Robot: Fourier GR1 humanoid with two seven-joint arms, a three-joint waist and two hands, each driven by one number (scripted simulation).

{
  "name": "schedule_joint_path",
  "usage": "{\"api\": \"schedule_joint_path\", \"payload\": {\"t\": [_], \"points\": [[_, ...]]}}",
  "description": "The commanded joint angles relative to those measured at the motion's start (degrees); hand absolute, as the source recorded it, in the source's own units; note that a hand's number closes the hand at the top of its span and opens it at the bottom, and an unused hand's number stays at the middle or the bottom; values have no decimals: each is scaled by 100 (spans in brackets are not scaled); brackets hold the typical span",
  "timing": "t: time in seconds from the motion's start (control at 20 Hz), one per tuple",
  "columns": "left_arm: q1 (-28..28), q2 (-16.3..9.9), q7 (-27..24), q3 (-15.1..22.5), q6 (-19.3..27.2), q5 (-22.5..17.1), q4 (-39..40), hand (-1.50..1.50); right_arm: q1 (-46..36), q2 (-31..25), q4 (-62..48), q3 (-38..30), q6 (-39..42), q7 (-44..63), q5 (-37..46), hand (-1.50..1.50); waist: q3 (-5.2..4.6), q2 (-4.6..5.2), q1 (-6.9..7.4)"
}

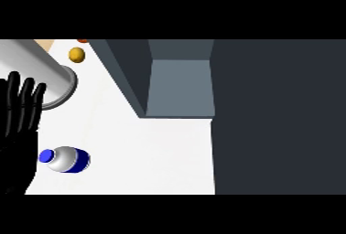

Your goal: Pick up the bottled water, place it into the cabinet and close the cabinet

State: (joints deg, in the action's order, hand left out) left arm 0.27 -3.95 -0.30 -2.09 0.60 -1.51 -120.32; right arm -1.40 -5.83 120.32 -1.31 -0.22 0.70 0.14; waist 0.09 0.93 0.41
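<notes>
I'm looking steeply down at the white table (162, 155), and the bottled water (66, 159) sits low on the left side of my view. From up here I get mostly its top: a bright blue round cap (46, 156) pointing left, a pale grey-white rounded shoulder, and a blue band of label wrapping the body on its right edge. It looks tilted or foreshortened toward me; I can't tell which. It stands alone on the table, nothing touching it.

My left hand (19, 123) shows at the left edge, black, fingers straight and spread upward, palm flat and holding nothing. It sits just beside the bottle's cap, a sliver of white table between them. A grey cylindrical object crosses the upper left corner, ending in a round rim behind the fingers. My right hand is nowhere in this view.

The cabinet (179, 82) takes up the middle and right: dark slate walls around a lighter grey-blue inner panel, its opening facing me. To the right a big dark slab (280, 119) covers the rest of the view. At the top left there's a small orange-yellow round thing (77, 55) on the table, well apart from the bottle.
</notes>
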Motion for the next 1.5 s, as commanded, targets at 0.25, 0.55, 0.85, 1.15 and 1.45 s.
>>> {"api": "schedule_joint_path", "payload": {"t": [0.25,0.55,0.85,1.15,1.45], "points": [[1519,-1197,-867,-1485,-1786,-1614,-431,-150,1217,142,849,401,161,-265,229,-150,-17,-132,28],[2217,-680,612,-1365,-1677,-3398,-889,-150,1193,-76,1537,823,680,1152,-821,-150,-14,-121,41],[2604,-897,1716,-2024,-1134,-4603,-2201,-150,1984,99,2188,1404,670,1160,-567,-150,-6,-121,6],[3019,-392,1666,-1788,-1201,-4097,-2600,-150,1509,212,2690,1656,243,2016,-446,-150,-10,-121,50],[2850,-804,2037,-2295,-1210,-4542,-2284,-150,1597,-78,2928,1347,419,2139,-732,-150,-5,-117,-12]]}}
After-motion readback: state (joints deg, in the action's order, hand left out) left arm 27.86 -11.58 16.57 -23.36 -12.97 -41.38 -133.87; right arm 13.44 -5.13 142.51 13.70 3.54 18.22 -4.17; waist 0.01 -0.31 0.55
